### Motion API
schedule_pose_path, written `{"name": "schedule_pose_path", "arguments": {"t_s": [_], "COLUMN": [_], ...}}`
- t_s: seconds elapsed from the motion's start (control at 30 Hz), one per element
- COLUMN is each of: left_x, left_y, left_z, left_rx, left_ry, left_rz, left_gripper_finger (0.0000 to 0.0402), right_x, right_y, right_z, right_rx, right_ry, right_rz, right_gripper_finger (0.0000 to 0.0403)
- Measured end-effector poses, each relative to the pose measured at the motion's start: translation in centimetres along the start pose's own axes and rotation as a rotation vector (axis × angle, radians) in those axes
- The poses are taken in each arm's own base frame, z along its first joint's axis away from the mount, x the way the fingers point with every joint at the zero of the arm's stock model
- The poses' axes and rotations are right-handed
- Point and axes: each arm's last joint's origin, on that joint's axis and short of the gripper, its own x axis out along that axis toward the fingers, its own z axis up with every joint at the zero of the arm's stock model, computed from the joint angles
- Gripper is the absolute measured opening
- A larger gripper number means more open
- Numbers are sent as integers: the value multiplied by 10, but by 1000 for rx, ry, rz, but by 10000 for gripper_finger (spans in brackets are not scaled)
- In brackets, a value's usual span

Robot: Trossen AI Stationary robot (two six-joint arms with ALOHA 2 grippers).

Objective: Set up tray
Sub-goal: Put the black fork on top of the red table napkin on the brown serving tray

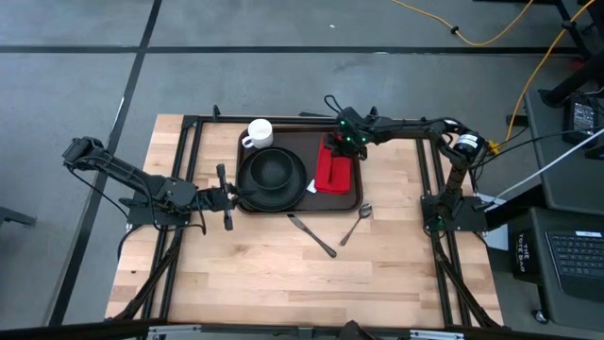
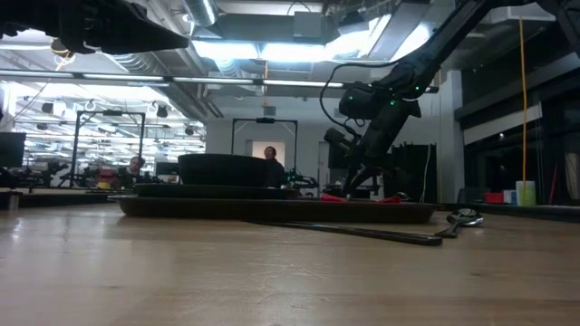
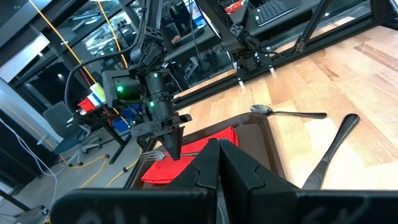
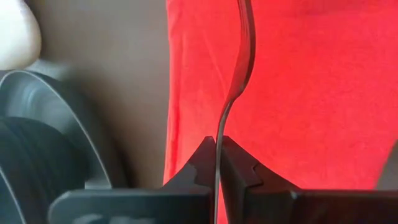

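The dark brown tray [image 1: 355, 195] lies on the wooden table. It carries a black plate with a bowl [image 1: 272, 175], a white mug [image 1: 259, 133] and a red napkin [image 1: 333, 170]. My right gripper [image 1: 342, 144] hangs over the napkin's far end, fingers pointing down, shut on a metal fork [image 4: 240, 67]. The fork's tines [image 3: 151, 156] stick out just above the napkin [image 3: 186, 160]. My left gripper [image 1: 243, 196] is shut and hovers level, high above the tray's left rim and the plate's edge. My right gripper pinches the fork between its two fingertips [image 4: 205, 155] at the thin handle near the neck [image 4: 219, 127], coming from above. The fork lies about level, low over the red napkin [image 4: 298, 93]. Whether it rests on the cloth cannot be told. My left gripper hangs over the tray's left rim and touches neither the rim nor the plate.
A knife [image 1: 311, 235] and a spoon [image 1: 357, 223] lie on bare wood just near of the tray. A black frame rail borders the table on its left, far and right sides. Free tabletop stretches toward the near edge.
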Motion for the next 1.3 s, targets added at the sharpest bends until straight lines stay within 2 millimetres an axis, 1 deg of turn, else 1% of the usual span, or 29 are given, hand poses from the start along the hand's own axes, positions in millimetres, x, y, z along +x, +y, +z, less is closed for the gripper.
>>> {"name": "schedule_pose_path", "arguments": {"t_s": [0.23, 0.37, 0.53, 0.7, 0.87, 1.1, 1.3], "left_x": [0, 0, 0, 0, 0, 0, 0], "left_y": [0, 0, 0, 0, 0, 0, 0], "left_z": [0, 0, 0, 0, 0, 0, 0], "left_rx": [0, 0, 0, 0, 0, 0, 0], "left_ry": [0, 0, 0, 0, 0, 0, 1], "left_rz": [0, 0, 0, 0, 0, 0, 0], "left_gripper_finger": [2, 6, 4, 3, 6, 2, 6], "right_x": [0, 3, 15, 23, 23, 23, 23], "right_y": [0, -3, -7, -10, -6, -5, -5], "right_z": [-1, -1, 0, 1, 2, 2, 2], "right_rx": [-8, -17, -12, -8, 10, 28, 4], "right_ry": [9, 20, 32, 62, 44, 52, 52], "right_rz": [-1, -16, -32, -17, 12, 27, 29], "right_gripper_finger": [8, 11, 28, 22, 18, 32, 25]}}
